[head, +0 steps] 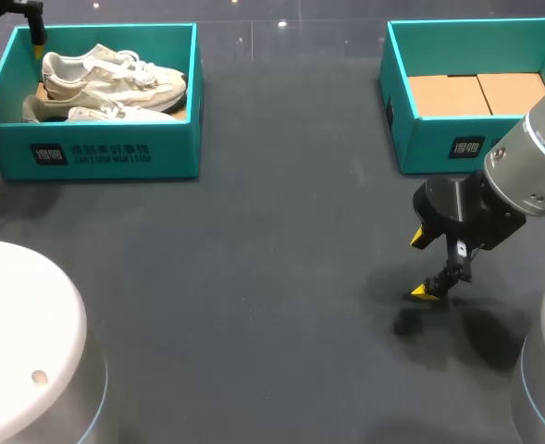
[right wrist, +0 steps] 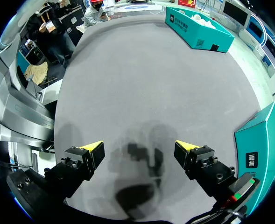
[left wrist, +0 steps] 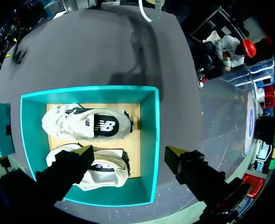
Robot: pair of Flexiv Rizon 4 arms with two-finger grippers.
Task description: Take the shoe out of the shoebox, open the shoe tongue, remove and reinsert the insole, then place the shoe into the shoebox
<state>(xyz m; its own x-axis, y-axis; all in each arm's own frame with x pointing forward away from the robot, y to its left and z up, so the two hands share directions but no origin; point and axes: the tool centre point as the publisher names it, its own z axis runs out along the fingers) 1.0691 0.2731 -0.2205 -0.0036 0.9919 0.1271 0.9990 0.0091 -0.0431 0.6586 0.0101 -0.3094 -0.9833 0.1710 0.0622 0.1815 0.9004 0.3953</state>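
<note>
Head view gives you the left shoebox (head: 105,157) at the far left of the table (head: 272,277), with a pair of pale shoes (head: 115,85) lying side by side inside it. Your left gripper (head: 8,39) hangs over that box's far left corner. Left wrist view shows you its fingers spread wide with nothing held. One yellow tip sits above one shoe (left wrist: 109,170), and the other tip is past the box wall, over the table. Your right gripper (head: 423,265) is low over the dark table, just in front of the right shoebox (head: 439,139), whose brown cardboard floor (head: 476,92) shows. Right wrist view shows you its fingers wide apart too, with nothing between them and only its shadow (right wrist: 142,158) on the table beneath
</note>
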